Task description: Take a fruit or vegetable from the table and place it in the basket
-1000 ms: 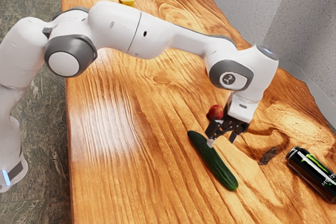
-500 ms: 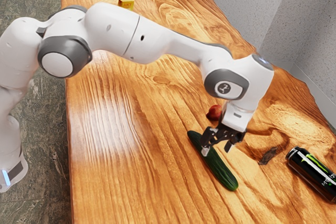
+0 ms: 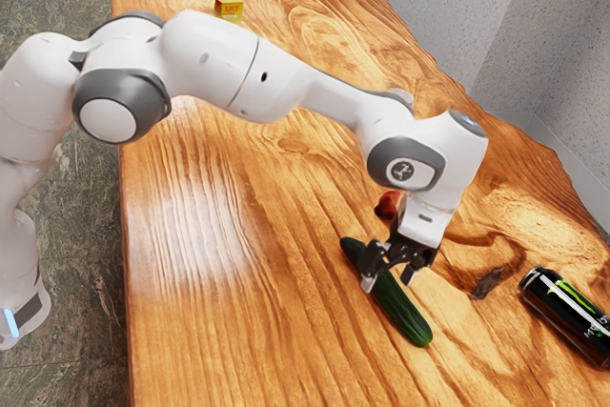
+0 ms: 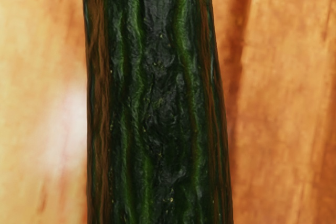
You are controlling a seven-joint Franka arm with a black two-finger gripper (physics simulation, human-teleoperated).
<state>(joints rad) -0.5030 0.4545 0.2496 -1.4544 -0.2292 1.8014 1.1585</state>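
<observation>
Cucumber (image 3: 407,314) lies on the surface (image 3: 219,331), near side, beneath the wide-set pincer (image 3: 389,280); approach seems nearly complete; grasp, lift and placement in the basket remain.

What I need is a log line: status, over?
Hand open, over cucumber. Cucumber on table, ungripped. Red fruit nearby, apparently not in the way.

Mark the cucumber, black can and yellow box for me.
cucumber (image 3: 404,312): exterior view, skin toward its near end
black can (image 3: 563,312): exterior view, side wall
yellow box (image 3: 229,9): exterior view, front face
</observation>
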